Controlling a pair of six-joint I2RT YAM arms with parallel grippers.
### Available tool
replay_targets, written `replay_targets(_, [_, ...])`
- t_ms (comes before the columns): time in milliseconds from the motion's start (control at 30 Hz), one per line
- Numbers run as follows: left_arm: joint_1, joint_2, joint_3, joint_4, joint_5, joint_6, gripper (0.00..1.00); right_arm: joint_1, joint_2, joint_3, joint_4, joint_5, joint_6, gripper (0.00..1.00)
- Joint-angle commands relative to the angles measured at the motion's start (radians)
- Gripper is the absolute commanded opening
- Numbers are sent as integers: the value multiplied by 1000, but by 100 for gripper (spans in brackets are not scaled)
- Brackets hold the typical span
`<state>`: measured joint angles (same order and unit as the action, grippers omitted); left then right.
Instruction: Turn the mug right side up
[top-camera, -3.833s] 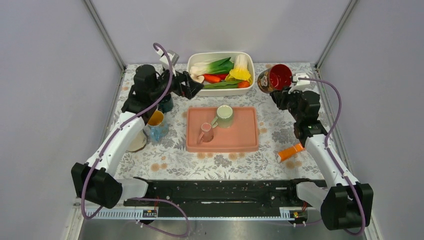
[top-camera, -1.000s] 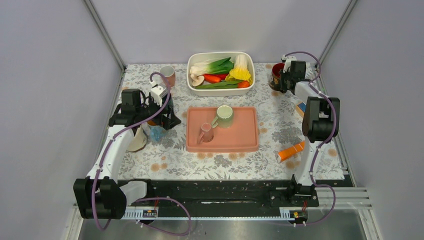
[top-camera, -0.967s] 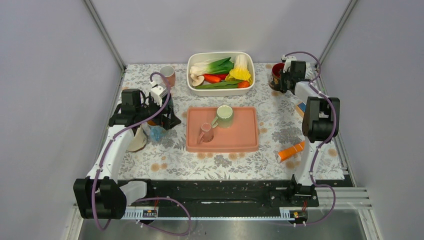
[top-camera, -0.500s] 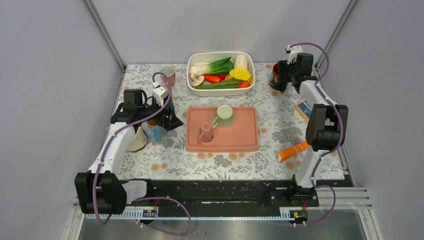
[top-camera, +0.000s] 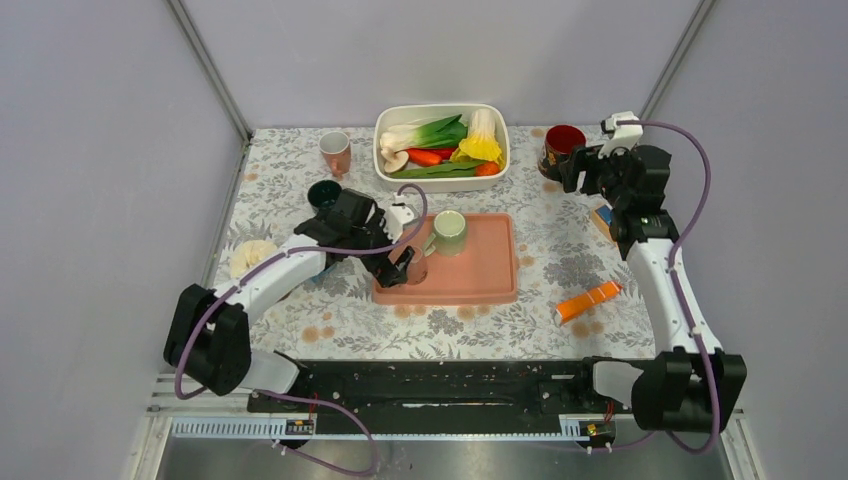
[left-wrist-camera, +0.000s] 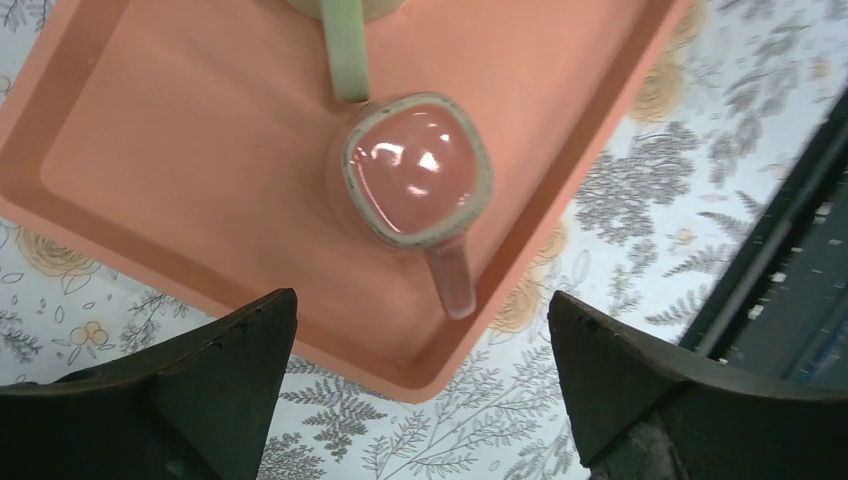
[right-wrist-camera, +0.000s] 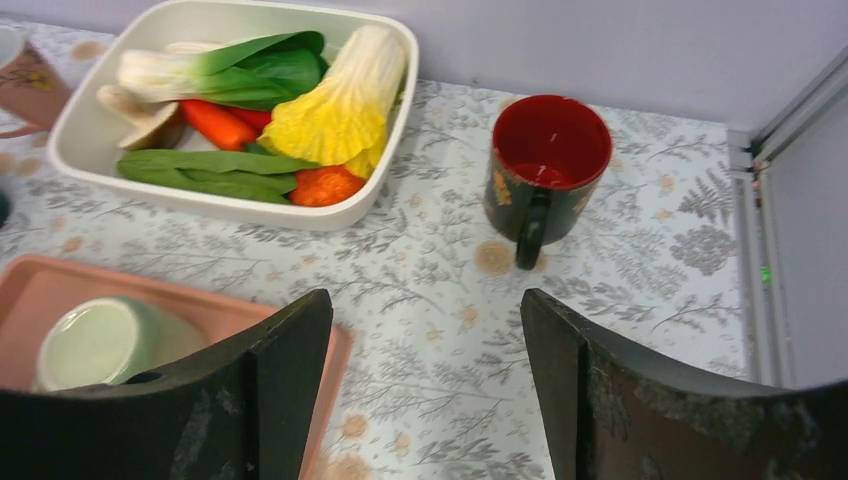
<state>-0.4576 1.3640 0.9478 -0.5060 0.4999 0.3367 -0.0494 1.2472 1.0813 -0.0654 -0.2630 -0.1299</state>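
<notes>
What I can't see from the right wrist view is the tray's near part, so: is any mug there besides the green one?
Observer: Yes, a pink mug sits base up on the tray, close to the handle of the green mug.
Operator: Where's the left gripper?
Observer: The left gripper hovers directly above that pink mug, fingers wide open, nothing held.
Operator: Anything lying on my side, nearer the bases?
Observer: An orange object lies on the table, right of the tray.

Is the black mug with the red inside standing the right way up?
Yes, upright. The mug has its open red mouth facing up, and its bottom sits flat.
</notes>
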Motion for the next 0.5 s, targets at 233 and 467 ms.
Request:
replay_targets(233, [-108,95,40,130,-317,-68,90,21,-200,-197,86,-135,195,76])
replay_targets(467, [-138,130,62,114,-301,-55,63,25,-188,-219,104,-145,208,75])
